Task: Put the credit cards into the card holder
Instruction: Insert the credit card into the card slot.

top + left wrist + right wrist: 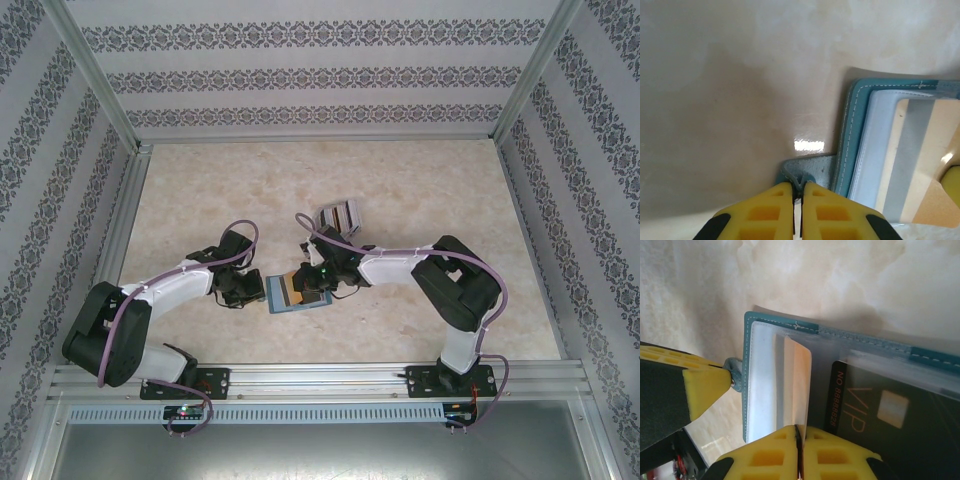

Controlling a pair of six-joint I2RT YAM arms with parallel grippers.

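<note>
Card holder (856,130) sat held by left gripper (797,192) clamped on its tab (815,167), right gripper (799,434) pinching a pale card (795,375) mid-insert; next move probably needed a straight push deeper.

One wallet (300,305). On it one black card (880,410) and one pale card (796,375). One rack (338,215) at one o'clock of it, its cards too small to count.

A pale marbled table (200,200) carries the open teal card holder (300,306) near its front; a grey slotted rack (338,215) stands farther back.
</note>
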